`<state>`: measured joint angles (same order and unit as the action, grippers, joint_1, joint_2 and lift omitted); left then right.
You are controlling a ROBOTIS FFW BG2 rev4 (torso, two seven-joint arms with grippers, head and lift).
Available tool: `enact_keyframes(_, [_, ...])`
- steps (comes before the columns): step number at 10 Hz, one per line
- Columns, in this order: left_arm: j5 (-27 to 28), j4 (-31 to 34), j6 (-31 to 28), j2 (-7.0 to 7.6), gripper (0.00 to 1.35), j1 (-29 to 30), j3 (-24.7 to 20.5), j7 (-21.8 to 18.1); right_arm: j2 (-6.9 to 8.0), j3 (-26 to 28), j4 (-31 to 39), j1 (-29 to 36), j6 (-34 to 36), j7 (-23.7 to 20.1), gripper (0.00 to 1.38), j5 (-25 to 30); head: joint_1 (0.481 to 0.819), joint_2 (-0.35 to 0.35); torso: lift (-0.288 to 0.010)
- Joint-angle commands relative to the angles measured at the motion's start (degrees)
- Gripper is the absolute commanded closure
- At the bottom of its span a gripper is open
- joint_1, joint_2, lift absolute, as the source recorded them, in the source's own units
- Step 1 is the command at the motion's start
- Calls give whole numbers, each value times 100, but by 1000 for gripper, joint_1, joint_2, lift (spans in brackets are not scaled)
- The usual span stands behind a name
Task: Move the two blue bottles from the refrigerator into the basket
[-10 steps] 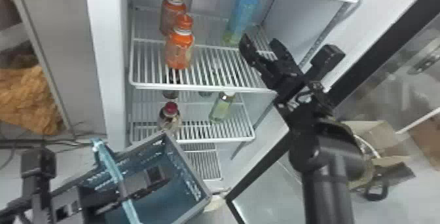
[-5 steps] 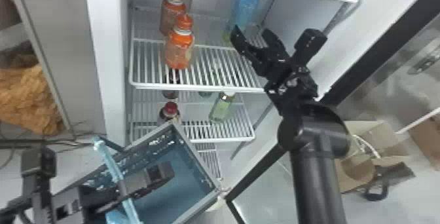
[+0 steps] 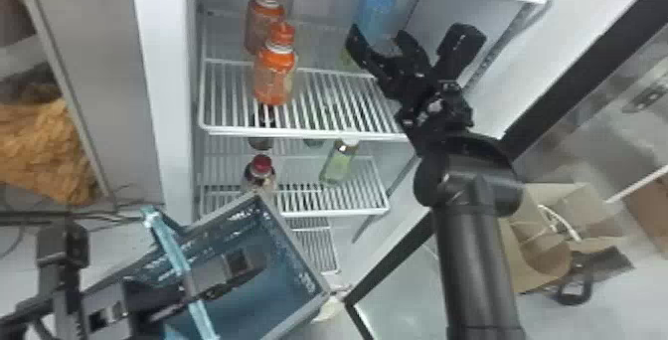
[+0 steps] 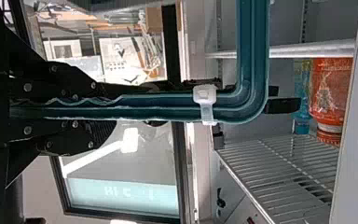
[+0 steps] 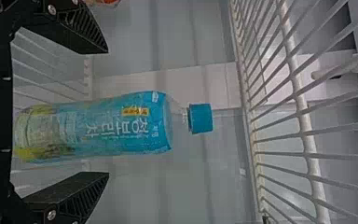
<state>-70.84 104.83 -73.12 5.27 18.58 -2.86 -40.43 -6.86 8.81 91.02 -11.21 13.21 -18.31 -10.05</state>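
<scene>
Head view, lower left: the left gripper [image 3: 241, 269] reaches over the basket [image 3: 298, 309]. In the left wrist view its 2 fingers lie closed against opposite faces of the basket's handle, which is gripped between them.

Lower left to lower centre: the basket, tilted, its open top in front of the refrigerator's lower shelves.

Upper left of centre: 2 orange bottles [image 3: 273, 78], upright on the upper wire shelf [image 3: 323, 108], 1 in front of the other. Below them, on the next shelf [image 3: 358, 202], stand 1 dark bottle with a red cap [image 3: 262, 164] and, to its right, 1 green bottle [image 3: 339, 165].

Upper centre: 1 blue bottle [image 3: 376, 6], upright toward the back of the upper shelf.

Upper right of centre: the right gripper [image 3: 378, 38], its 2 fingers spread wide and holding nothing. In the right wrist view the blue bottle appears between them, with a gap on each side.

Lower right: 1 open cardboard box [image 3: 537, 259] outside the refrigerator.
</scene>
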Motion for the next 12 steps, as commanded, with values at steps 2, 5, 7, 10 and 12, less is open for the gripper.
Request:
enact_keyframes(2, [0, 0, 0, 0, 1202, -16, 0, 0, -44, -81, -306, -271, 0, 64, 111, 137, 695, -342, -10])
enact_keyframes(5, [-11, 0, 0, 9, 1202, -30, 0, 0, -70, -218, -643, -525, 0, 170, 122, 251, 695, -338, -10])
enact_keyframes(7, [-11, 0, 0, 9, 1202, -44, 0, 0, -123, -333, -995, -750, 0, 213, 208, 274, 695, -330, -10])
enact_keyframes(10, [-23, 0, 0, 18, 1202, -16, -12, 0, -131, -264, -1065, -764, -42, 319, 915, 308, 695, -325, -10])
enact_keyframes(12, [-23, 0, 0, 35, 1202, -16, 0, 0, -79, -173, -714, -525, 281, 486, 1268, 331, 695, -337, -10])
